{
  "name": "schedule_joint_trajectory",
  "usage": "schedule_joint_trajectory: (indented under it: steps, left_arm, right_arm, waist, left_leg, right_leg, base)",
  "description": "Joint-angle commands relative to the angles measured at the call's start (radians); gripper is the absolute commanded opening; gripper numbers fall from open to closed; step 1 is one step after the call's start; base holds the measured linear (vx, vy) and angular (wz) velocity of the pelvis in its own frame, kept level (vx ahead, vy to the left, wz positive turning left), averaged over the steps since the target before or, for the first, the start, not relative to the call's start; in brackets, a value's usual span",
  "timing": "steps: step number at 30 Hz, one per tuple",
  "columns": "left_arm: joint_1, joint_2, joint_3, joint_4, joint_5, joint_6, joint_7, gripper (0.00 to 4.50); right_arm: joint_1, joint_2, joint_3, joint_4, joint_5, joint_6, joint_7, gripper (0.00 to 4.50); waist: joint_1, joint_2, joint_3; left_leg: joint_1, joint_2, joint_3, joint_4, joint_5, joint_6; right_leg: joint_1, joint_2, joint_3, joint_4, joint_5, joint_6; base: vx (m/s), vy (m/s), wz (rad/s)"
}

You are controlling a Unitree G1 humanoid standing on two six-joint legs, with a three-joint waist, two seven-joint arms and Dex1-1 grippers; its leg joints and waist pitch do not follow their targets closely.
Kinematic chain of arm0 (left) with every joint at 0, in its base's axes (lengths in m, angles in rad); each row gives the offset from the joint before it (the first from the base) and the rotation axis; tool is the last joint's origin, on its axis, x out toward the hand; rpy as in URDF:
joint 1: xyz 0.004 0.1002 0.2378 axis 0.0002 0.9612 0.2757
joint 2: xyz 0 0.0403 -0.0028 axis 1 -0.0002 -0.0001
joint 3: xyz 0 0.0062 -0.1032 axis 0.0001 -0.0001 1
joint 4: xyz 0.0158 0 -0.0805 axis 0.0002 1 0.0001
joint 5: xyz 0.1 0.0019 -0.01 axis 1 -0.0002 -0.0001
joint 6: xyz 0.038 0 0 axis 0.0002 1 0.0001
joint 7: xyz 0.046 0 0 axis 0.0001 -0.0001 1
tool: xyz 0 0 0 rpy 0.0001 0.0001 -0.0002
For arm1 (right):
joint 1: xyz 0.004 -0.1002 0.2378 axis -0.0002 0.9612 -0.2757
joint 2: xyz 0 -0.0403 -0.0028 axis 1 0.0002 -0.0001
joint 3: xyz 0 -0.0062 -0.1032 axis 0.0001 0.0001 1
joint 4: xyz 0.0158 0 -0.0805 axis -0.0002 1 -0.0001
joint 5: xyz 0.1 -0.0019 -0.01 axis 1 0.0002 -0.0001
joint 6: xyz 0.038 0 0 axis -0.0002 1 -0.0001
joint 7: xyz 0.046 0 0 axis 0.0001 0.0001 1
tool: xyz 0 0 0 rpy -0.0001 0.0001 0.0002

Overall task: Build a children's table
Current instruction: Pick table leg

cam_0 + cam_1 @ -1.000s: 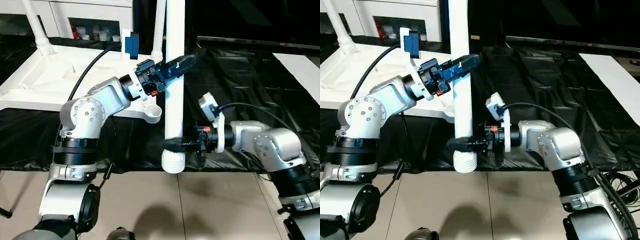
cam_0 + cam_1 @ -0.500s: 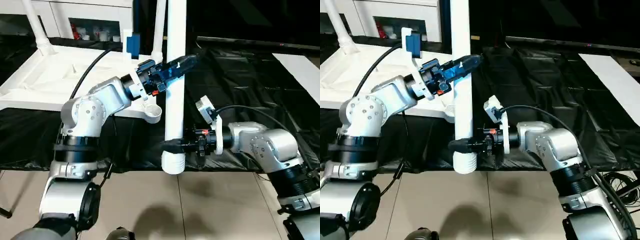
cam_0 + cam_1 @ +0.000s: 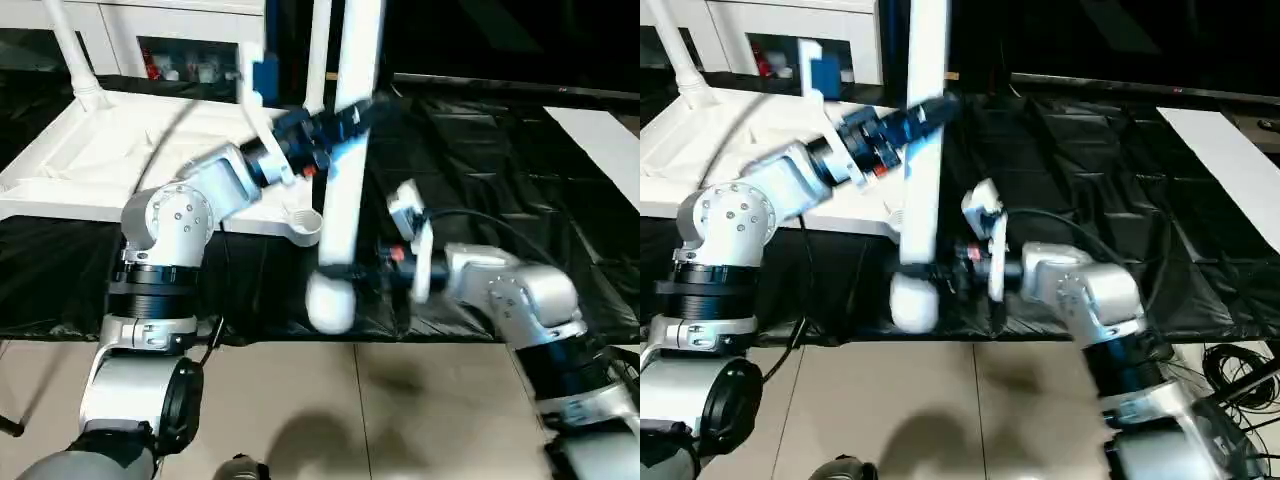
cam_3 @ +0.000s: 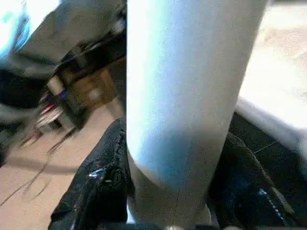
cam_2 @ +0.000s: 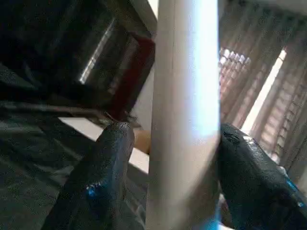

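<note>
While the long white leg (image 3: 345, 160) stands nearly upright and leans a little at its lower end, both grippers have it between their fingers. Up the tube, the left gripper (image 3: 335, 125) reaches in from the tabletop side; in the left wrist view its two black fingers (image 5: 103, 177) flank the leg, one pad close against the tube and the other just beside it, so whether this grip is firm cannot be told. Lower down, just above the leg's rounded thick end (image 3: 330, 305), the right gripper (image 3: 350, 272) comes in level from the opposite side, and the right wrist view shows its black fingers (image 4: 103, 187) pressed to both sides of the tube, closed on it.

Behind the left gripper lies the white tabletop (image 3: 110, 165), underside up on the black sheet (image 3: 500, 160), with a round corner socket (image 3: 305, 225) just beside the held leg. At the tabletop's far corner another leg (image 3: 70, 50) stands in its socket.
</note>
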Motion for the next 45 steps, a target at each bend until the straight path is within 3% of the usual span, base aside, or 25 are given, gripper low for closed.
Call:
schedule_joint_trajectory:
  steps: [1, 2, 5, 6, 8, 9, 11, 12, 16, 19, 20, 21, 22, 23, 24, 25, 27, 28, 31, 33, 34, 38, 41, 44, 45]
  left_arm:
    - [-0.021, 0.004, 0.079, 0.002, 0.013, -0.038, 0.099, 2.87]
    - [-0.02, 0.016, 0.093, 0.001, 0.035, -0.056, 0.138, 2.87]
    - [0.005, 0.059, 0.075, -0.021, 0.112, -0.103, 0.161, 2.87]
    - [0.092, 0.162, -0.066, -0.086, 0.314, -0.197, 0.136, 2.87]
    - [0.13, 0.2, -0.117, -0.101, 0.386, -0.217, 0.145, 2.87]
    - [0.13, 0.2, -0.117, -0.101, 0.386, -0.217, 0.145, 2.87]
    - [0.221, 0.221, -0.137, -0.127, 0.442, -0.242, 0.173, 2.87]
    - [0.292, 0.2, -0.109, -0.138, 0.448, -0.276, 0.213, 2.87]
    - [0.341, 0.15, -0.051, -0.122, 0.419, -0.256, 0.307, 2.87]
    - [0.312, 0.118, -0.03, -0.101, 0.397, -0.228, 0.354, 2.87]
    - [0.272, 0.108, -0.044, -0.069, 0.408, -0.213, 0.368, 2.87]
    - [0.256, 0.102, -0.049, -0.057, 0.411, -0.211, 0.367, 2.87]
    - [0.19, 0.07, -0.065, -0.01, 0.414, -0.211, 0.352, 2.87]
    - [0.19, 0.07, -0.065, -0.01, 0.414, -0.211, 0.352, 2.87]
    - [0.171, 0.057, -0.068, 0.0, 0.41, -0.212, 0.343, 2.87]
    - [0.149, 0.038, -0.077, 0.002, 0.403, -0.213, 0.327, 2.87]
    - [0.102, -0.006, -0.136, -0.016, 0.378, -0.187, 0.256, 2.87]
    - [0.1, -0.012, -0.148, -0.026, 0.37, -0.179, 0.241, 2.87]
    - [0.103, -0.03, -0.193, -0.076, 0.335, -0.153, 0.18, 2.87]
    - [0.114, -0.041, -0.218, -0.123, 0.3, -0.133, 0.139, 2.87]
    - [0.12, -0.044, -0.225, -0.136, 0.292, -0.133, 0.127, 2.87]
    - [0.118, -0.043, -0.185, -0.097, 0.321, -0.152, 0.158, 2.87]
    - [0.113, -0.03, -0.141, -0.077, 0.327, -0.196, 0.164, 2.87]
    - [0.127, 0.001, -0.136, -0.099, 0.336, -0.204, 0.161, 2.87]
    - [0.131, 0.011, -0.101, -0.096, 0.342, -0.209, 0.207, 2.87]
  right_arm:
    - [0.003, 0.004, -0.078, -0.023, 0.001, -0.046, -0.07, 1.87]
    - [0.007, 0.011, -0.098, -0.03, -0.003, -0.059, -0.104, 1.87]
    - [0.021, 0.025, -0.135, -0.047, -0.013, -0.078, -0.167, 1.87]
    - [0.051, 0.025, -0.15, -0.081, -0.055, -0.112, -0.235, 1.87]
    - [0.065, 0.021, -0.148, -0.099, -0.084, -0.125, -0.266, 1.87]
    - [0.065, 0.021, -0.148, -0.099, -0.084, -0.125, -0.266, 1.87]
    - [0.1, 0.046, -0.179, -0.134, -0.11, -0.148, -0.356, 1.87]
    - [0.132, 0.07, -0.197, -0.161, -0.112, -0.173, -0.396, 1.86]
    - [0.177, 0.096, -0.202, -0.189, -0.101, -0.194, -0.414, 1.86]
    - [0.2, 0.093, -0.171, -0.209, -0.097, -0.189, -0.385, 1.86]
    - [0.208, 0.09, -0.145, -0.216, -0.097, -0.184, -0.363, 1.86]
    - [0.209, 0.086, -0.134, -0.218, -0.097, -0.181, -0.352, 1.86]
    - [0.21, 0.078, -0.096, -0.219, -0.11, -0.178, -0.323, 1.86]
    - [0.21, 0.078, -0.096, -0.219, -0.11, -0.178, -0.323, 1.86]
    - [0.209, 0.079, -0.088, -0.219, -0.116, -0.178, -0.323, 1.86]
    - [0.209, 0.08, -0.078, -0.215, -0.124, -0.174, -0.324, 1.86]
    - [0.203, 0.073, -0.035, -0.186, -0.172, -0.195, -0.322, 1.86]
    - [0.203, 0.073, -0.03, -0.183, -0.175, -0.198, -0.32, 1.86]
    - [0.202, 0.076, -0.026, -0.179, -0.181, -0.198, -0.324, 1.86]
    - [0.2, 0.072, -0.028, -0.178, -0.182, -0.197, -0.331, 1.86]
    - [0.2, 0.068, -0.027, -0.179, -0.18, -0.196, -0.33, 1.86]
    - [0.198, 0.062, -0.028, -0.183, -0.186, -0.198, -0.335, 1.86]
    - [0.197, 0.059, -0.03, -0.189, -0.183, -0.201, -0.32, 1.86]
    - [0.19, 0.061, -0.034, -0.174, -0.196, -0.206, -0.344, 1.86]
    - [0.182, 0.065, -0.046, -0.155, -0.221, -0.222, -0.39, 1.86]
  waist:
    - [-0.002, 0.018, -0.078]
    - [-0.002, 0.025, -0.078]
    - [-0.003, 0.02, -0.077]
    - [-0.002, 0.029, -0.077]
    - [-0.007, 0.031, -0.077]
    - [-0.009, 0.031, -0.079]
    - [-0.008, 0.04, -0.077]
    - [-0.006, 0.044, -0.077]
    - [-0.011, 0.038, -0.075]
    - [-0.008, 0.038, -0.069]
    - [-0.012, 0.036, -0.066]
    - [-0.01, 0.021, -0.066]
    - [-0.007, 0.028, -0.066]
    - [-0.007, 0.029, -0.065]
    - [-0.009, 0.027, -0.065]
    - [-0.009, 0.018, -0.066]
    - [-0.004, 0.023, -0.068]
    - [-0.002, 0.017, -0.069]
    - [-0.002, 0.022, -0.072]
    - [-0.004, 0.017, -0.073]
    - [-0.004, 0.022, -0.074]
    - [-0.006, 0.021, -0.07]
    - [-0.011, 0.019, -0.067]
    - [-0.012, 0.022, -0.068]
    - [-0.013, 0.02, -0.069]
  left_leg:
    - [0.053, 0.075, -0.034, -0.077, -0.163, -0.061]
    - [0.053, 0.075, -0.037, -0.078, -0.175, -0.069]
    - [0.054, 0.074, -0.036, -0.08, -0.195, -0.075]
    - [0.055, 0.078, -0.042, -0.084, -0.188, -0.079]
    - [0.052, 0.078, -0.043, -0.087, -0.165, -0.09]
    - [0.056, 0.075, -0.039, -0.083, -0.164, -0.095]
    - [0.058, 0.073, -0.035, -0.084, -0.177, -0.107]
    - [0.056, 0.074, -0.038, -0.088, -0.22, -0.118]
    - [0.056, 0.074, -0.038, -0.092, -0.275, -0.12]
    - [0.058, 0.073, -0.038, -0.093, -0.314, -0.114]
    - [0.054, 0.071, -0.04, -0.095, -0.325, -0.112]
    - [0.057, 0.072, -0.038, -0.094, -0.326, -0.108]
    - [0.058, 0.071, -0.04, -0.093, -0.321, -0.105]
    - [0.057, 0.072, -0.041, -0.094, -0.319, -0.106]
    - [0.052, 0.075, -0.045, -0.097, -0.31, -0.109]
    - [0.05, 0.076, -0.044, -0.097, -0.298, -0.106]
    - [0.052, 0.075, -0.04, -0.092, -0.263, -0.099]
    - [0.048, 0.073, -0.038, -0.09, -0.24, -0.09]
    - [0.045, 0.072, -0.035, -0.085, -0.193, -0.059]
    - [0.04, 0.072, -0.036, -0.083, -0.165, -0.045]
    - [0.041, 0.072, -0.036, -0.081, -0.159, -0.042]
    - [0.045, 0.073, -0.033, -0.081, -0.192, -0.035]
    - [0.048, 0.073, -0.036, -0.086, -0.239, -0.055]
    - [0.049, 0.075, -0.038, -0.088, -0.24, -0.065]
    - [0.05, 0.076, -0.037, -0.089, -0.238, -0.07]
  right_leg:
    - [0.036, -0.075, 0.036, -0.055, 0.047, -0.273]
    - [0.036, -0.076, 0.037, -0.054, 0.043, -0.268]
    - [0.035, -0.075, 0.038, -0.06, 0.012, -0.242]
    - [0.033, -0.076, 0.039, -0.065, -0.008, -0.206]
    - [0.033, -0.07, 0.038, -0.061, 0.0, -0.159]
    - [0.029, -0.068, 0.038, -0.059, 0.007, -0.16]
    - [0.022, -0.067, 0.039, -0.06, 0.006, -0.176]
    - [0.024, -0.069, 0.039, -0.061, -0.023, -0.182]
    - [0.022, -0.067, 0.039, -0.066, -0.051, -0.194]
    - [0.017, -0.071, 0.042, -0.077, -0.126, -0.185]
    - [0.019, -0.07, 0.043, -0.08, -0.162, -0.175]
    - [0.017, -0.07, 0.043, -0.086, -0.181, -0.165]
    - [0.016, -0.075, 0.044, -0.086, -0.202, -0.16]
    - [0.015, -0.075, 0.044, -0.088, -0.215, -0.154]
    - [0.018, -0.076, 0.044, -0.086, -0.204, -0.152]
    - [0.019, -0.076, 0.043, -0.085, -0.192, -0.155]
    - [0.016, -0.078, 0.044, -0.083, -0.153, -0.169]
    - [0.02, -0.078, 0.044, -0.08, -0.132, -0.18]
    - [0.024, -0.077, 0.043, -0.073, -0.065, -0.201]
    - [0.031, -0.078, 0.042, -0.069, -0.033, -0.212]
    - [0.03, -0.077, 0.041, -0.068, -0.026, -0.217]
    - [0.028, -0.073, 0.043, -0.075, -0.06, -0.222]
    - [0.026, -0.073, 0.043, -0.083, -0.14, -0.197]
    - [0.023, -0.072, 0.043, -0.081, -0.142, -0.19]
    - [0.022, -0.071, 0.042, -0.079, -0.133, -0.19]
  base:
    - [0.0, 0.0, 0.0]
    - [0.0, 0.0, 0.0]
    - [0.0, 0.0, 0.0]
    - [0.0, 0.0, 0.0]
    - [0.0, 0.0, 0.0]
    - [0.0, 0.0, 0.0]
    - [0.0, 0.0, 0.0]
    - [0.0, 0.0, 0.0]
    - [0.0, 0.0, 0.0]
    - [0.0, 0.0, 0.0]
    - [0.0, 0.0, 0.0]
    - [0.0, 0.0, 0.0]
    - [0.0, 0.0, 0.0]
    - [0.0, 0.0, 0.0]
    - [0.0, 0.0, 0.0]
    - [0.0, 0.0, 0.0]
    - [0.0, 0.0, 0.0]
    - [0.0, 0.0, 0.0]
    - [0.0, 0.0, 0.0]
    - [0.0, 0.0, 0.0]
    - [0.0, 0.0, 0.0]
    - [0.0, 0.0, 0.0]
    - [0.0, 0.0, 0.0]
    - [0.0, 0.0, 0.0]
    - [0.0, 0.0, 0.0]
